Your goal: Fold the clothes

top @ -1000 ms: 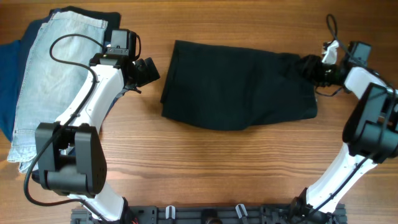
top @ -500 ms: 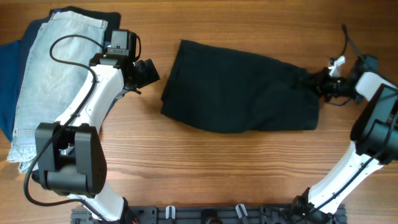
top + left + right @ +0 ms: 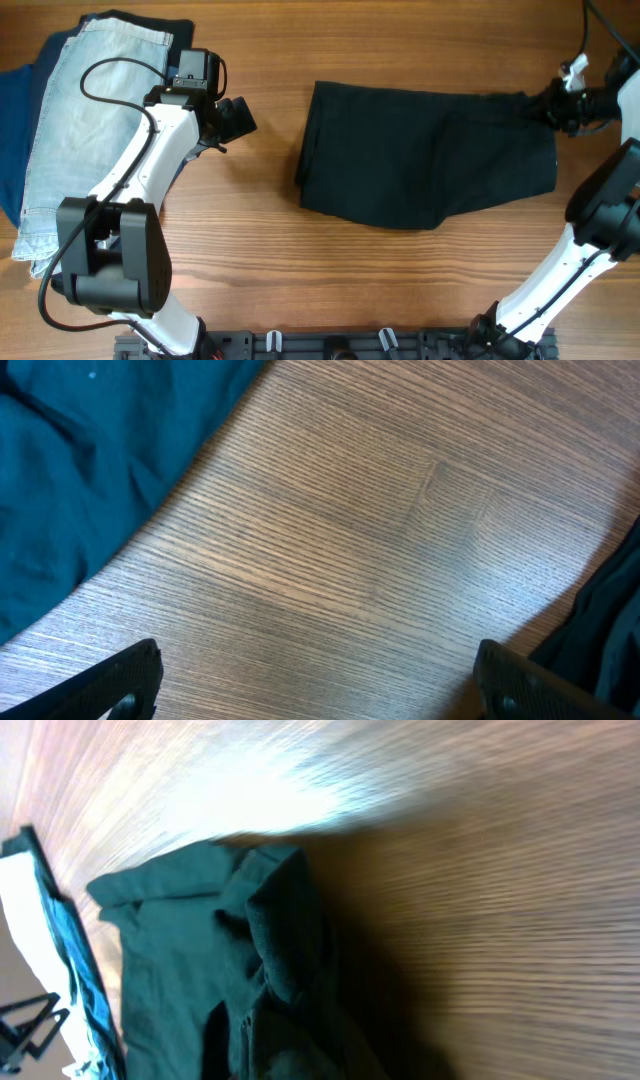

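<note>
Wooden surface (image 3: pixel 400 280), seen from overhead, with clothing in two places. Far left: a loose heap, a pale denim piece (image 3: pixel 80 120) lying long over a dark blue piece (image 3: pixel 12 140), with a darker edge showing at the top. None of the heap looks squared into a compact fold, so I judge it is still to be done, though I cannot tell whether it counts as finished stock. Centre-right: the black garment (image 3: pixel 430 155), lying flat and apart from the heap, roughly oblong, its lower hem uneven and its left side doubled over on itself. It reads as spread out or partly folded at most, so the task looks early, with this piece unfinished and the heap untouched. No basket, bin or tray is in view; everything sits directly on the wood. The right tool (image 3: pixel 552 105) is closed on the garment's upper right corner, and the cloth draws to a point there. The right wrist view shows bunched dark fabric (image 3: pixel 260 950) and much bare wood, with the fingers hidden. The left tool (image 3: pixel 240 115) hangs between heap and garment, spread wide and holding nothing, its tips framing bare wood in the wrist view.
</note>
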Action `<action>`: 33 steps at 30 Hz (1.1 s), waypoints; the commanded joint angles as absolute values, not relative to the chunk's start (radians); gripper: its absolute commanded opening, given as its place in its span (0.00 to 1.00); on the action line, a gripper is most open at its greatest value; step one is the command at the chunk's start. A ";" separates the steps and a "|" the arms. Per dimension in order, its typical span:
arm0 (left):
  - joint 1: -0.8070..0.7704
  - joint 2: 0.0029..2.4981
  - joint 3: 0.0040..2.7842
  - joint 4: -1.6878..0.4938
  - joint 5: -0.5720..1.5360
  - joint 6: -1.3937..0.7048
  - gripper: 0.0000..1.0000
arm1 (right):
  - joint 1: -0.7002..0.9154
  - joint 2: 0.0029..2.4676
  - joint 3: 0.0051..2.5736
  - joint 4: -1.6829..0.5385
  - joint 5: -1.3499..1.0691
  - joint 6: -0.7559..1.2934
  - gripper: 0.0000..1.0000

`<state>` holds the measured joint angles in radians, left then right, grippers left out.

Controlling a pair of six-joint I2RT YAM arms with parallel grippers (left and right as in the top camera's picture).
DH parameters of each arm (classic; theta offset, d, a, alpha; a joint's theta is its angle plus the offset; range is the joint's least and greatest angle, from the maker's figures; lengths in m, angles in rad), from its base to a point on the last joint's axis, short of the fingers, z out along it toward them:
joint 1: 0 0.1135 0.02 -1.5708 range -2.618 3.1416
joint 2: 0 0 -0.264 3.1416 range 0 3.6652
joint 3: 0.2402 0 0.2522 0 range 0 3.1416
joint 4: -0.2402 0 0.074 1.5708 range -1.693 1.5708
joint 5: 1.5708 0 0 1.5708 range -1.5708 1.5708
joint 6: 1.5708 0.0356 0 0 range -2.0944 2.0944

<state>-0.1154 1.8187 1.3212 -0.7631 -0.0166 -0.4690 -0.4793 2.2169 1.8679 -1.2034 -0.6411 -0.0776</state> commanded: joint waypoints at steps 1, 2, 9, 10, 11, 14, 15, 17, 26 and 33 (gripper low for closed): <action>-0.114 1.832 1.320 -0.760 -0.015 -0.479 1.00 | -0.383 2.135 1.913 -1.228 -0.637 -0.078 0.04; -0.114 1.832 1.320 -0.760 -0.015 -0.479 1.00 | -0.357 2.121 1.913 -1.227 -0.638 -0.069 0.04; -0.114 1.832 1.320 -0.756 -0.015 -0.479 1.00 | -0.140 2.085 1.913 -1.187 -0.636 0.023 0.04; -0.114 1.832 1.320 -0.752 -0.015 -0.478 1.00 | -0.104 2.085 1.913 -1.173 -0.633 0.040 0.04; -0.114 1.832 1.320 -0.749 -0.015 -0.479 1.00 | -0.071 2.085 1.913 -1.158 -0.633 0.060 0.04; -0.114 1.832 1.320 -0.741 -0.015 -0.479 1.00 | 0.008 2.085 1.913 -1.122 -0.633 0.109 0.04; -0.114 1.832 1.320 -0.739 -0.015 -0.478 1.00 | 0.038 2.085 1.913 -1.107 -0.633 0.128 0.04; -0.114 1.832 1.320 -0.737 -0.015 -0.479 1.00 | 0.085 2.085 1.913 -1.082 -0.629 0.165 0.04; -0.114 1.832 1.320 -0.737 -0.011 -0.479 1.00 | 0.270 2.085 1.913 -0.902 -0.533 0.331 0.04; -0.119 1.833 1.318 -0.776 0.110 -0.478 0.93 | 0.278 2.085 1.913 -0.884 -0.490 0.346 0.04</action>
<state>-0.1154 1.8198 1.3212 -0.7528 -0.0021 -0.4690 0.3008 2.1124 1.8927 -0.8909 -0.5148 0.3195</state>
